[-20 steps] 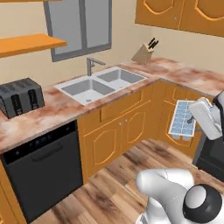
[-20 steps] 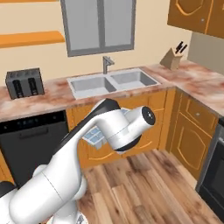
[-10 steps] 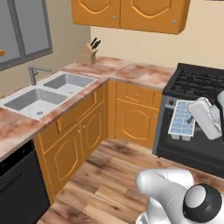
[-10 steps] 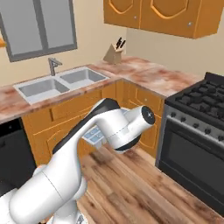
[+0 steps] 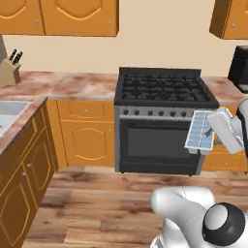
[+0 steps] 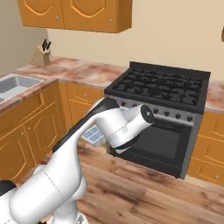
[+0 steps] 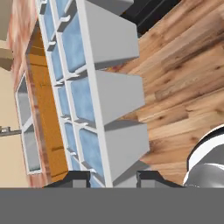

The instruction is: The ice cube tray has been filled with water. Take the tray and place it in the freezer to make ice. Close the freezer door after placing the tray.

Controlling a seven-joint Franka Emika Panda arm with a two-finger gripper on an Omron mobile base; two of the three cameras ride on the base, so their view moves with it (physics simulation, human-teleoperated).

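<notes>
- The ice cube tray (image 5: pixel 200 131) is a small rectangular grid of square cells with a white rim; the cells read pale blue, which looks like water, though at this size a tinted floor cannot be ruled out.
- In the hand view the ice cube tray (image 7: pixel 87 94) runs up the frame from between the finger tips, its white dividers and boxy cell undersides showing, blue filling each pocket.
- The gripper (image 7: pixel 113 178) is clamped on the tray's near edge, one dark finger tip on each side of the rim.
- In the left base view the tray hangs in the air in front of the stove (image 5: pixel 162 121), before the right end of its oven door, tilted steeply with its cells facing the camera.
- In the right base view a corner of the tray (image 6: pixel 94 135) peeks out behind the white arm, to the left of the stove (image 6: pixel 164 116).
- The stove is black and boxy, with cast grates on top, a row of knobs and a dark glass oven door.
- Left of the stove runs a mottled reddish stone countertop (image 5: pixel 63 86) over orange wooden cabinets (image 5: pixel 87 131) with arched panels.
- A wooden knife block (image 5: pixel 9 70) stands at the far left end of that countertop.
- The floor (image 5: pixel 97 208) before the stove is wood plank.
</notes>
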